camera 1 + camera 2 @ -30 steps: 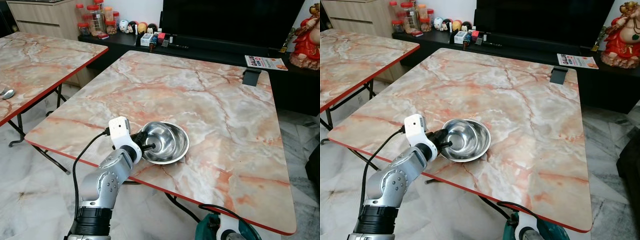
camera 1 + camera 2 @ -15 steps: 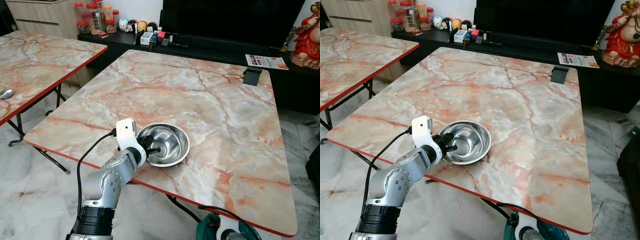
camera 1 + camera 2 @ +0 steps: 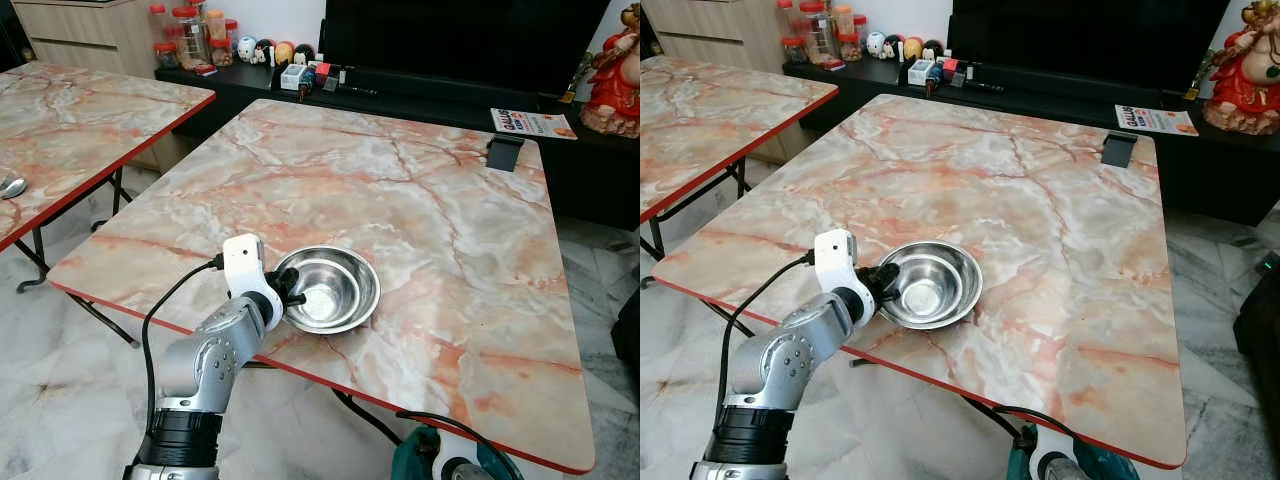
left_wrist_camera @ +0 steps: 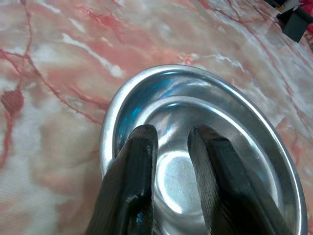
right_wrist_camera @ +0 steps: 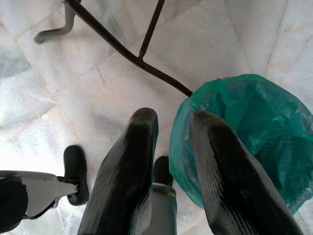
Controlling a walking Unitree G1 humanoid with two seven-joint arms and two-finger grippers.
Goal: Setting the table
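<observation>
A steel bowl (image 3: 328, 289) is seen low and left of centre in the left eye frame, sitting on the marble table (image 3: 420, 190) near its red front edge. The left gripper (image 4: 171, 161) is held at the bowl's near rim, and in the left wrist view both black fingers (image 4: 139, 166) are seen reaching over the rim into the hollow, a narrow gap kept between them. Nothing is pinched there; the rim is not seen to be clamped between them. The step in hand is judged to be the placing of the bowl at a setting, possibly just at release. A clean lift of the fingers out of the hollow is called for next, so that the bowl is not dragged toward the edge. The right gripper (image 5: 168, 161) hangs low over the floor beside a green bag (image 5: 244, 132), its fingers slightly parted, nothing held.
</observation>
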